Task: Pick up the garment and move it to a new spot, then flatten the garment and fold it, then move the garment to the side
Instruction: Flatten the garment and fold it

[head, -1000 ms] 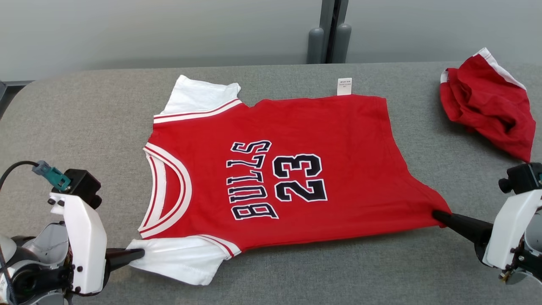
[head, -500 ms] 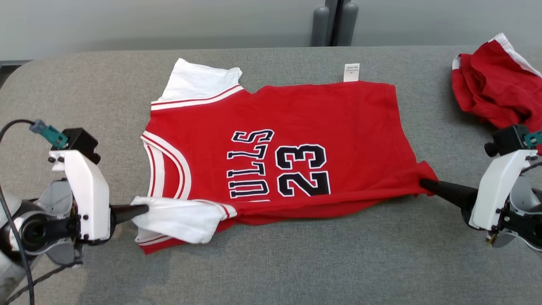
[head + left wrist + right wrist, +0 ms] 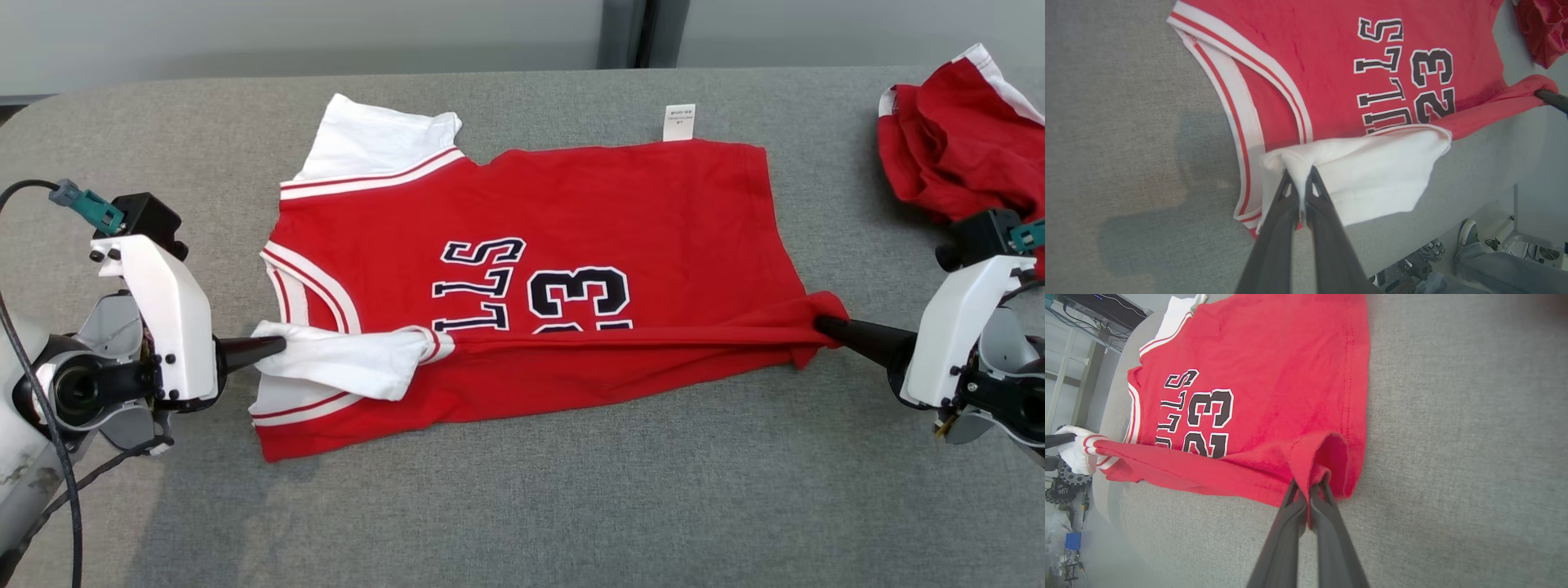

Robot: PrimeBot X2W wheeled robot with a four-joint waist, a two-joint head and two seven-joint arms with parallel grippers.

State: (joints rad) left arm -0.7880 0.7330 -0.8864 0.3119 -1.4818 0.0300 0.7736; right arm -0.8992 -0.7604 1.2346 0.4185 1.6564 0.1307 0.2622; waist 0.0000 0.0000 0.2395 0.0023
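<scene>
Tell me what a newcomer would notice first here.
A red jersey printed with BULLS 23 lies across the grey table, its near edge held up over part of the print. The left gripper pinches the white sleeve at one end, the right gripper the red hem corner at the other. A second red garment sits crumpled at the far right.

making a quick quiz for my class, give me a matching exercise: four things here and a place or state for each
Things:
1 left claw
2 right claw
3 white label
4 crumpled red cloth

States:
a lies at the table's far right
b shut on the jersey's red hem corner
c shut on the jersey's white sleeve
d pokes out past the jersey's far edge

Pairs: 1-c; 2-b; 3-d; 4-a
</scene>
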